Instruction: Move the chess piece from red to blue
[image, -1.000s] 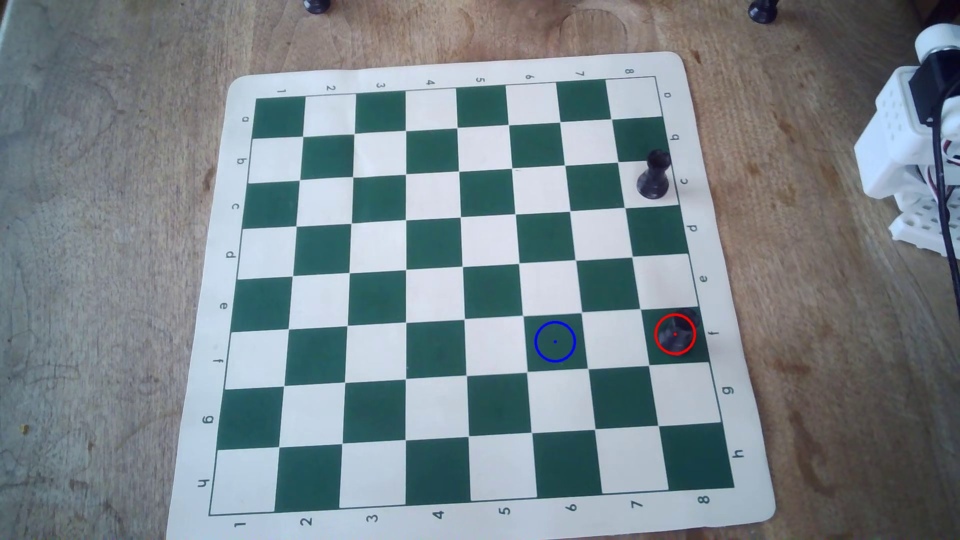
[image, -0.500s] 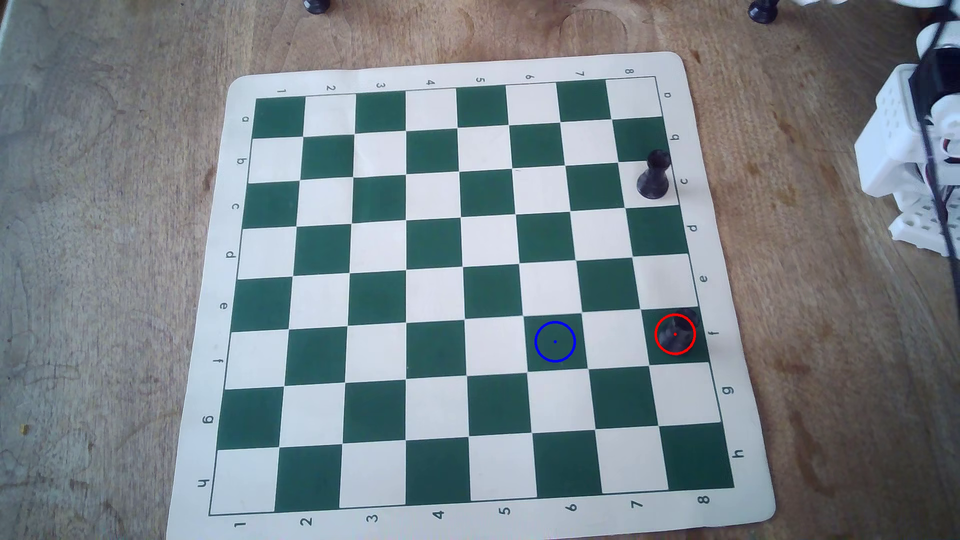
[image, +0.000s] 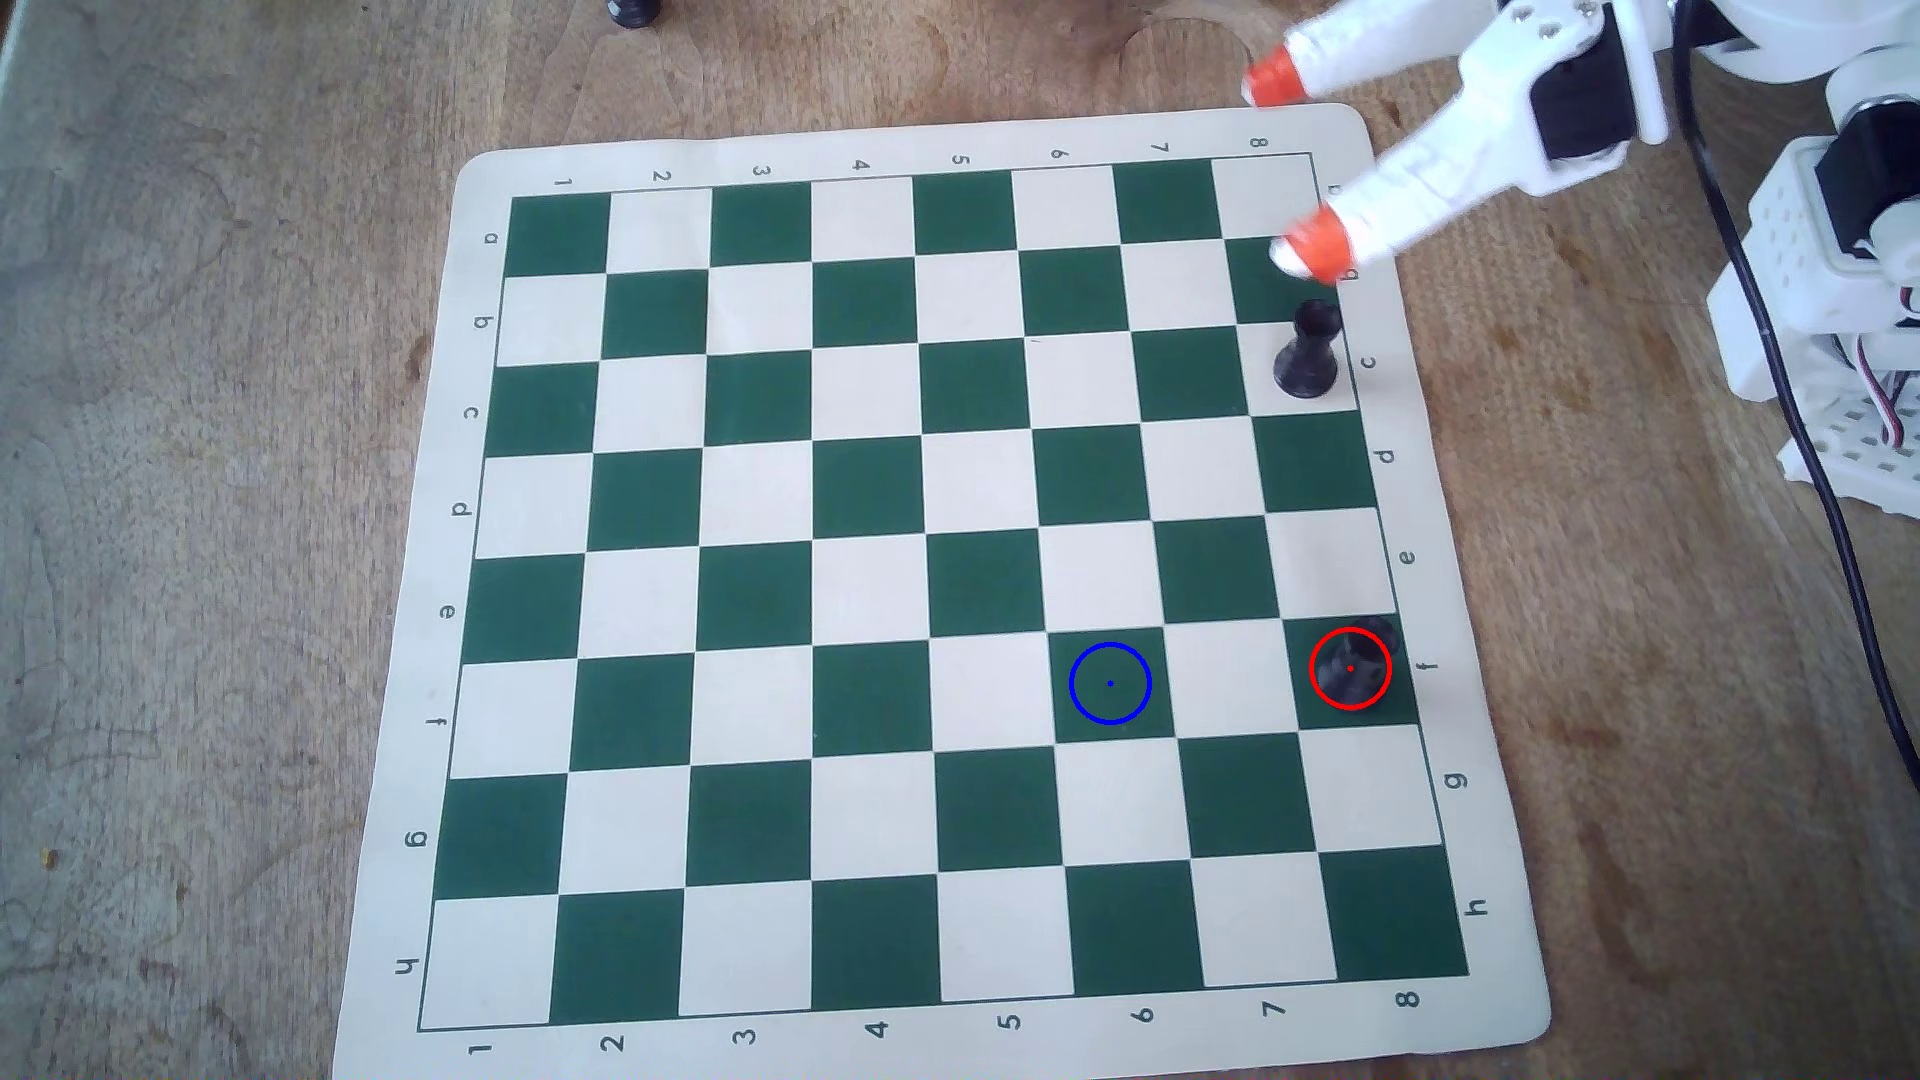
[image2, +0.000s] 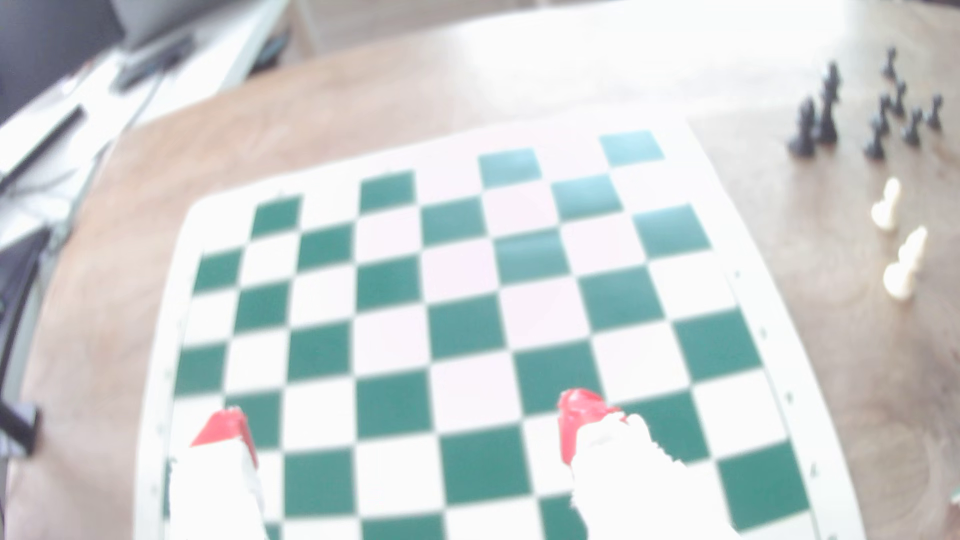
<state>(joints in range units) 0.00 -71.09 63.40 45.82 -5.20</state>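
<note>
Overhead, the white claw (image: 1283, 166) with orange tips gapes empty above the green-and-cream board's (image: 727, 582) corner; the small matte black chess piece (image: 1356, 659) stands far below it inside the thin red circle (image: 1351, 670). The wrist view shows spare black pieces (image2: 862, 111) on the wooden worktop (image2: 857, 337).

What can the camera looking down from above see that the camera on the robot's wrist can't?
Only the overhead view shows the chess piece standing in the red circle, the empty blue circle, and a second black piece near the board's right edge. Only the wrist view shows a cluster of black pieces and two white pieces off the board on the table. Both show the green and white chessboard and the open gripper with its orange-red fingertips.
</note>
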